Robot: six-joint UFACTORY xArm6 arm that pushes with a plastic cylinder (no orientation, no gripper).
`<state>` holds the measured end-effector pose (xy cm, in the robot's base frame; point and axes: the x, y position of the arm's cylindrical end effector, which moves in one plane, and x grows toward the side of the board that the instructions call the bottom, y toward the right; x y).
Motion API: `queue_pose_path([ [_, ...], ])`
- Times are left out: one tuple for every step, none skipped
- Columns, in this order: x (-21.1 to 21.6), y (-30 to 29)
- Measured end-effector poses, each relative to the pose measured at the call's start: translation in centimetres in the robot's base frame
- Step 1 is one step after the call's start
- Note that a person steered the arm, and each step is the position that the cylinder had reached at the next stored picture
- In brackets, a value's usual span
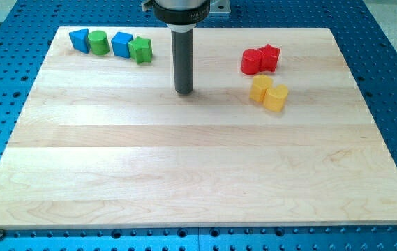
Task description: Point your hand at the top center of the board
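Board (198, 160), top centre: target zone, bare wood on blue tabletop (393, 70), between green star (141, 50) and red blocks (259, 60).
Tip (183, 91) stands just below it, touching nothing; no gripper fitted, so none to report. Step: final approach; next, short slide toward view's top.

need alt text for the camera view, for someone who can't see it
A dark rod comes down near the top centre of a wooden board, my tip resting on bare wood and touching no block. At the view's top left sit a blue block, green cylinder, blue block and green block; right of the tip, two red blocks above two yellow blocks.
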<state>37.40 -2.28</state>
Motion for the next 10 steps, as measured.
queue_pose_path([
  [0.0, 0.0],
  [-0.1, 0.0],
  [-0.1, -0.1],
  [-0.3, 0.0],
  [-0.6, 2.3],
  [-0.6, 3.2],
  [-0.9, 3.4],
  [-6.0, 3.8],
  [-7.8, 5.8],
  [-10.9, 6.0],
])
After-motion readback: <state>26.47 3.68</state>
